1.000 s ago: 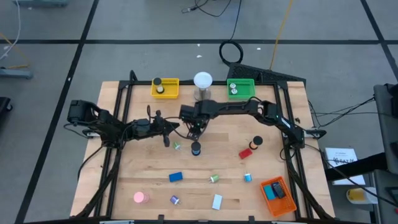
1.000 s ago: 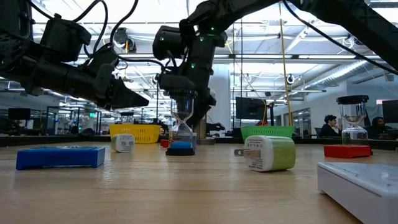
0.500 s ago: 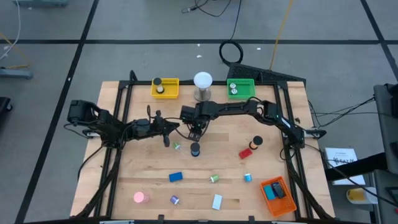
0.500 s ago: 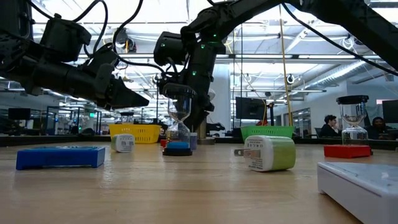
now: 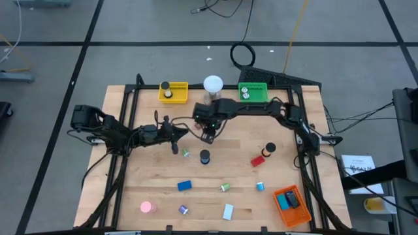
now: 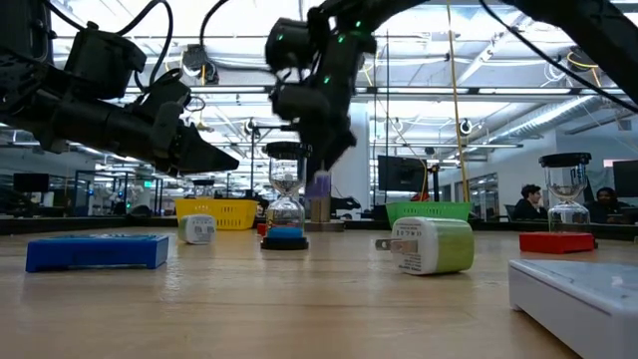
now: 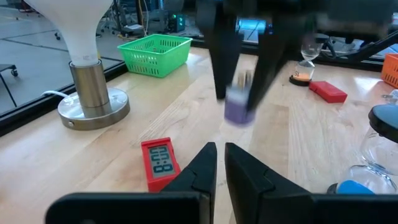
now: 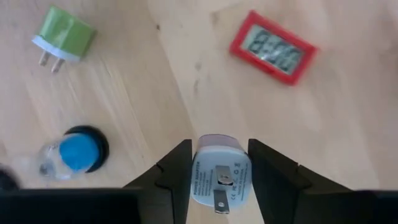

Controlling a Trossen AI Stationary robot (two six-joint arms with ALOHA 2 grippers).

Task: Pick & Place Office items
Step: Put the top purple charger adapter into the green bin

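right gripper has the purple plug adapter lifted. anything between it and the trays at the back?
Right gripper holds the purple-and-white plug adapter above the wood table. The white ball lamp on its metal stand stands between the yellow tray and green tray; paths either side look clear.

A purple plug adapter (image 8: 219, 171) hangs above the table, clamped between the right gripper's fingers (image 8: 273, 168) — prongs facing the wrist camera. Below lie a red clock (image 8: 273, 46), green adapter (image 8: 62, 34) and blue-sand hourglass (image 8: 73, 152).
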